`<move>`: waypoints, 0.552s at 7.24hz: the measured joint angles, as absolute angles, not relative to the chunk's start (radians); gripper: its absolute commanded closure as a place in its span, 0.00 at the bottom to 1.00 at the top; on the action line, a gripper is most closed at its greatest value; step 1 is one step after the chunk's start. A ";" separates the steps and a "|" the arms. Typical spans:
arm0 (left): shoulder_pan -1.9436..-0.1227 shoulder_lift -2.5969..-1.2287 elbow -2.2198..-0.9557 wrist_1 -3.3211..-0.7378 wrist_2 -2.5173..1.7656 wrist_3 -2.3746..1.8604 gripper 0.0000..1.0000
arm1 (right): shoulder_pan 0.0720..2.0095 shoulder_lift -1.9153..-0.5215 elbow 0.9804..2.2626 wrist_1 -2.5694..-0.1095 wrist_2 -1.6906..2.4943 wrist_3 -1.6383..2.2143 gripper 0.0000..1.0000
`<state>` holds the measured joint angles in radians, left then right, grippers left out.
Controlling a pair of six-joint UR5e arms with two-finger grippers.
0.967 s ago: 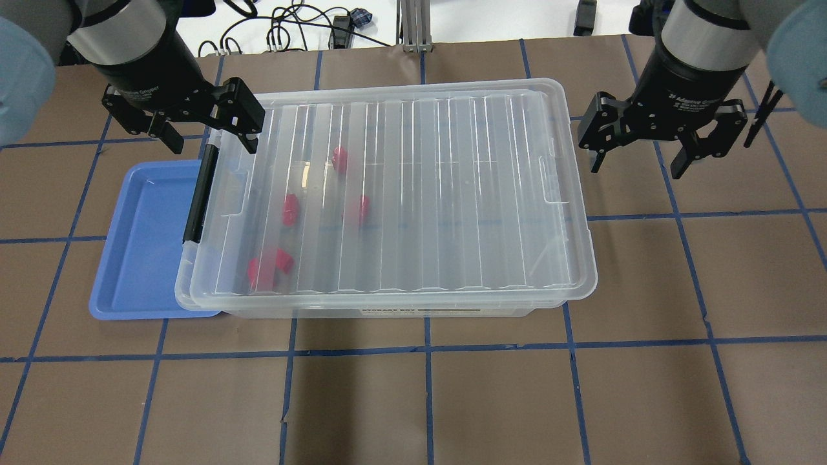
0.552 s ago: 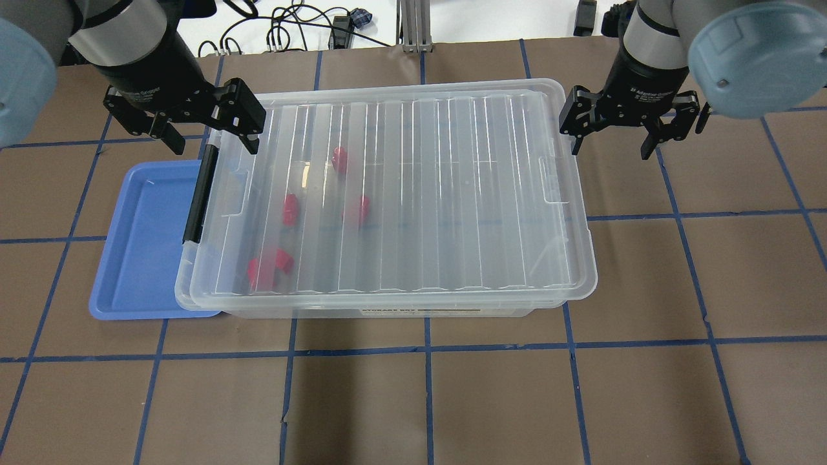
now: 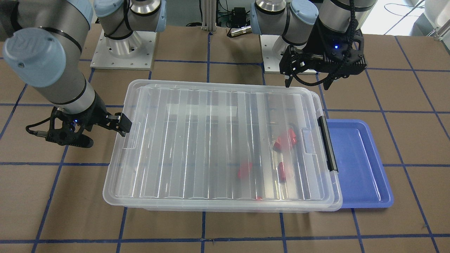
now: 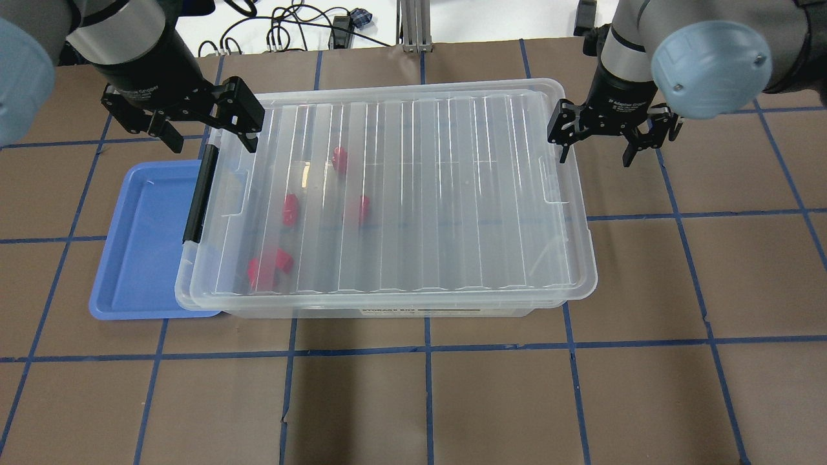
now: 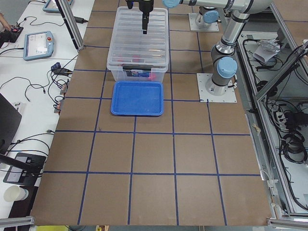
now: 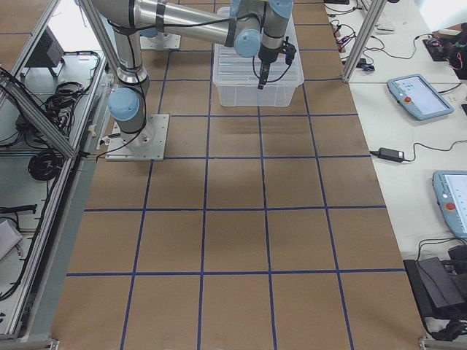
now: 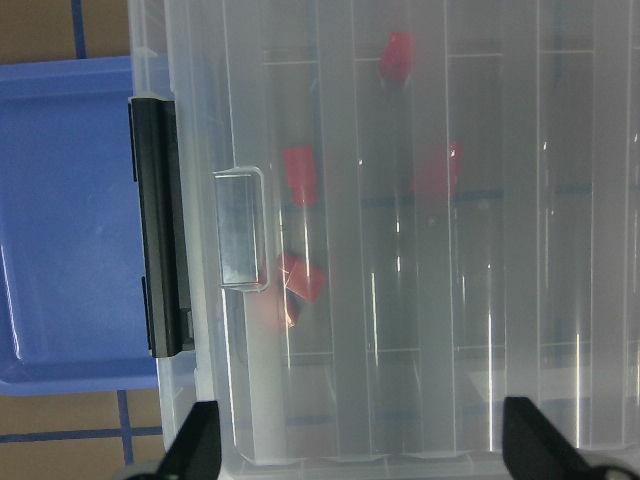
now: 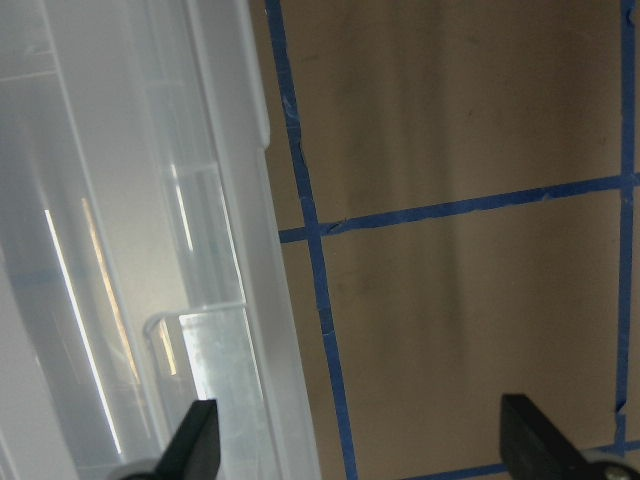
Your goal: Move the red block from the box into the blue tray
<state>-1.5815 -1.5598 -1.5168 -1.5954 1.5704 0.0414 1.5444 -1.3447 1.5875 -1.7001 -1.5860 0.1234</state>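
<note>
The clear box [image 4: 452, 194] lies mid-table with its ribbed lid on and a black latch bar [image 4: 199, 194] at its left end. Through the lid I see single red blocks [image 4: 340, 159] [image 4: 291, 209] [image 4: 363, 208] and a red clump [image 4: 270, 266]; they also show in the left wrist view [image 7: 300, 175]. The blue tray [image 4: 139, 239] lies partly under the box's left end and holds nothing. My left gripper [image 4: 210, 142] is open above the far left corner of the lid. My right gripper [image 4: 596, 157] is open at the far right corner, one finger [image 8: 195, 445] over the lid's edge.
Brown table paper with a blue tape grid [image 4: 426, 349] surrounds the box. Cables [image 4: 291, 32] and an aluminium post [image 4: 413, 26] lie beyond the far edge. The arm bases [image 3: 123, 52] stand behind the box in the front-facing view.
My right gripper has moved left, from off to the box's right to the lid's far right corner. The left gripper, box and tray have not moved.
</note>
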 measured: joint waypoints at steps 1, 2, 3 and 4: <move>-1.582 -1.560 -1.517 -1.595 1.571 0.041 0.00 | 1.544 -1.327 1.588 -1.710 -1.586 0.124 0.00; -1.582 -1.560 -1.517 -1.595 1.571 0.041 0.00 | 1.543 -1.315 1.588 -1.715 -1.586 0.123 0.00; -1.582 -1.561 -1.517 -1.594 1.570 0.041 0.00 | 1.542 -1.307 1.589 -1.719 -1.587 0.120 0.00; -1.582 -1.561 -1.517 -1.594 1.569 0.041 0.00 | 1.540 -1.304 1.589 -1.723 -1.588 0.105 0.00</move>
<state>-1.5815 -1.5613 -1.5170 -1.5940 1.5694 0.0414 1.5397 -1.3039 1.5891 -1.7233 -1.5882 0.1047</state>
